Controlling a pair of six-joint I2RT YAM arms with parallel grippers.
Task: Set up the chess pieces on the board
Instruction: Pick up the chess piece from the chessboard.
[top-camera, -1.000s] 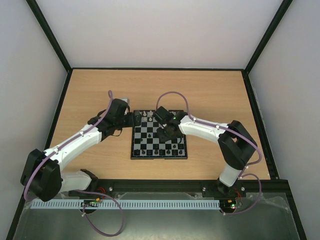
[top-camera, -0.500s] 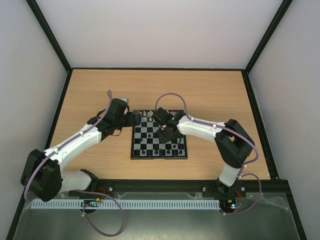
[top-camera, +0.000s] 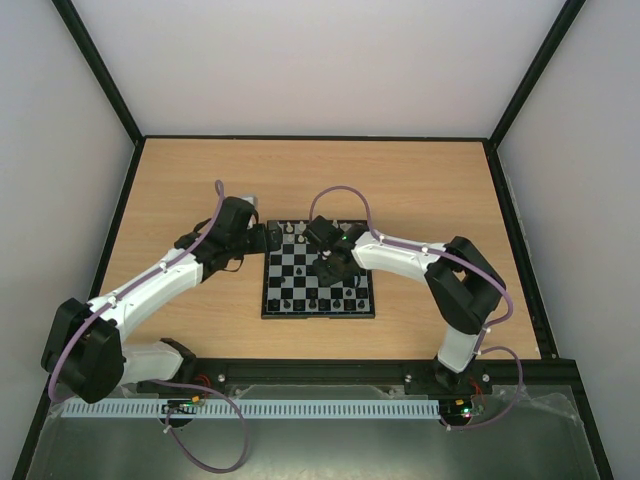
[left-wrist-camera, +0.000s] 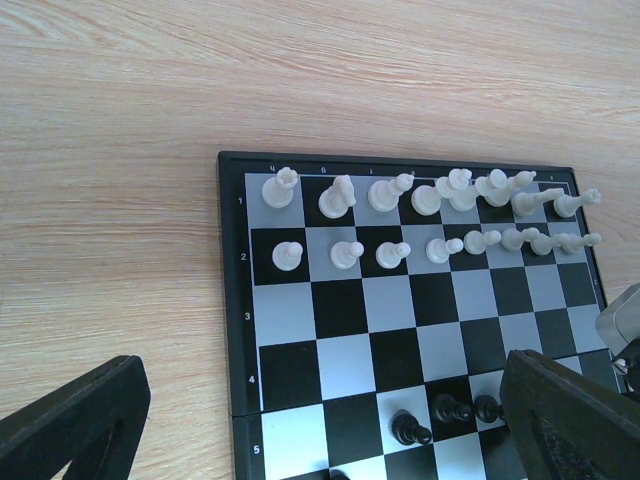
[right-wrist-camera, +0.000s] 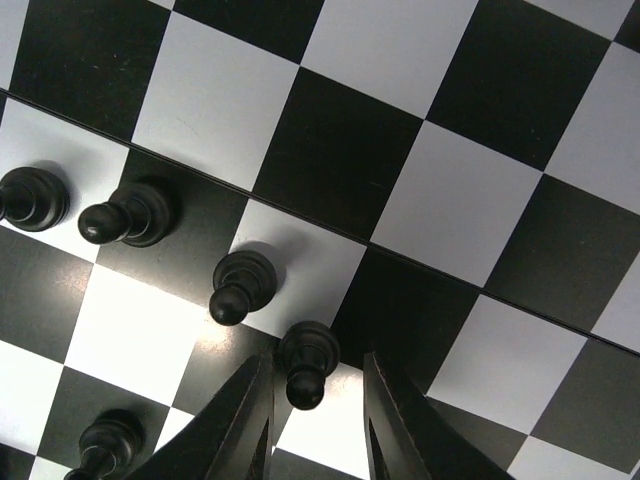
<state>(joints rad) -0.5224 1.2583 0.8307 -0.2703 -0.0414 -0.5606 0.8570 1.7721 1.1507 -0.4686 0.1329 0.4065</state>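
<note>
black pawn (right-wrist-camera: 306, 352): judged light, slippery; best pinched by its head | right claw (right-wrist-camera: 317, 365): parted around it | left claw (left-wrist-camera: 325, 365): spread wide

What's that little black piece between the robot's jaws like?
It is a glossy black pawn, plastic by its look, with a round head, narrow neck and wide round base. It stands upright on the board, last in a slanting row of other black pawns, between the right gripper's jaws. Whether they touch it cannot be told.
</note>
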